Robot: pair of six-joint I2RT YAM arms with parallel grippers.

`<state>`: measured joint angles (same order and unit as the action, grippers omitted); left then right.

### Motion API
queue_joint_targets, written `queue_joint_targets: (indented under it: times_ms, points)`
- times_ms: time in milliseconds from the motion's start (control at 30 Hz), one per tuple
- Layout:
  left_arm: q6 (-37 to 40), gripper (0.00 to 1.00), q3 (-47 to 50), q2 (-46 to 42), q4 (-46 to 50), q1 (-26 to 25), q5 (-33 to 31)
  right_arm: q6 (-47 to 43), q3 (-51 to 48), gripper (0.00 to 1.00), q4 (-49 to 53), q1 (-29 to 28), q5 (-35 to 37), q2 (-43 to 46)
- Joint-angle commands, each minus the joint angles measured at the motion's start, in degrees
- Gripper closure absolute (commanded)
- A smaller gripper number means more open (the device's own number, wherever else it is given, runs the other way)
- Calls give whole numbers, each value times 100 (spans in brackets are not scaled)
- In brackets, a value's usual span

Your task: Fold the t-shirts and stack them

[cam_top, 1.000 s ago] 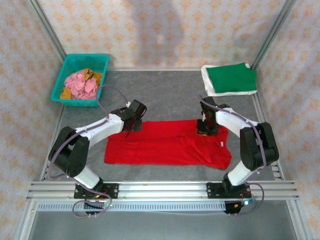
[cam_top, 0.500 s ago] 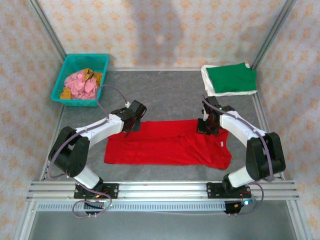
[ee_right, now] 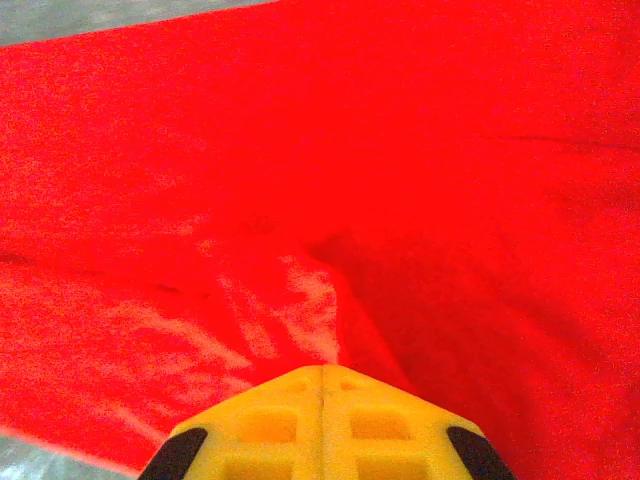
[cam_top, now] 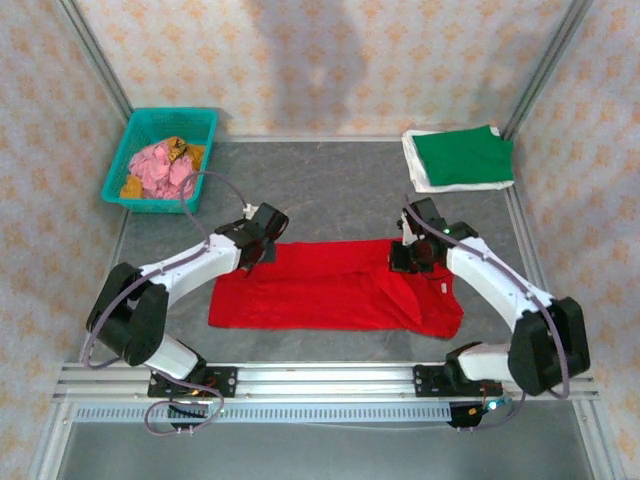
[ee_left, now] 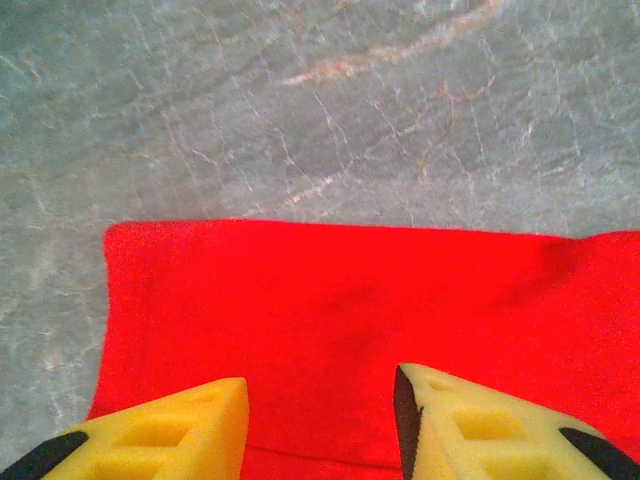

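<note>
A red t-shirt (cam_top: 330, 285) lies flat across the near middle of the grey table, folded into a long band. My left gripper (cam_top: 255, 250) hovers over its far left corner with jaws open. In the left wrist view, its yellow fingertips (ee_left: 215, 410) straddle red cloth (ee_left: 350, 300) with nothing pinched between them. My right gripper (cam_top: 405, 260) sits over the shirt's right part. The right wrist view has its jaws (ee_right: 322, 368) shut, with a raised ridge of red cloth (ee_right: 300, 150) running into the tips. A folded green t-shirt (cam_top: 460, 155) rests on a white t-shirt (cam_top: 420, 172) at the back right.
A teal basket (cam_top: 175, 115) with pink and orange cloths stands at the back left corner. Metal frame posts and patterned walls enclose the table. Bare grey tabletop (cam_top: 330, 190) lies between the red shirt and the back wall.
The right gripper has closed on a fold in the shirt's right part and its elbow has swung out to the right. The left gripper has shifted slightly left, jaws a little narrower.
</note>
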<state>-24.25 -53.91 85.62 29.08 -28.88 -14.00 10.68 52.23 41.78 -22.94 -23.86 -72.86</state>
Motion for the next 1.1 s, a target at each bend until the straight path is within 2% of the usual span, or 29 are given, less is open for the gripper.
queue_joint_targets:
  times_ms: [0,133,267,333,433,500,567,600,700,833,933,1067]
  points:
    - [-180,55,160,-251,117,-4,-405,72,-127,100,485,-470,-456,365]
    - [-241,54,247,-308,88,4,-521,165,-355,100,533,-1320,-664,333]
    - [-305,54,244,-291,80,2,-580,156,-196,98,575,-2094,-978,-359]
    - [-330,53,248,-313,59,5,-583,110,-161,83,525,-2319,-1097,-665]
    - [-310,53,233,-311,69,7,-609,146,-46,76,454,-2382,-945,-821]
    - [-283,53,200,-300,105,19,-630,284,141,64,447,-2332,-543,-578]
    - [-267,53,165,-301,158,19,-639,713,145,58,246,-1891,-235,-80]
    - [-243,53,156,-309,160,21,-623,991,30,53,43,-1446,-190,222]
    - [-134,53,173,-340,44,13,-504,1411,-321,49,-319,65,-13,924]
    - [-41,52,122,-370,-86,9,-284,1460,-522,49,-831,1592,-219,796]
    - [17,52,72,-456,-34,11,-283,1297,-430,51,-945,2193,-290,190]
    - [48,51,209,-649,-33,23,-451,1162,-351,53,-1074,2644,-272,-470]
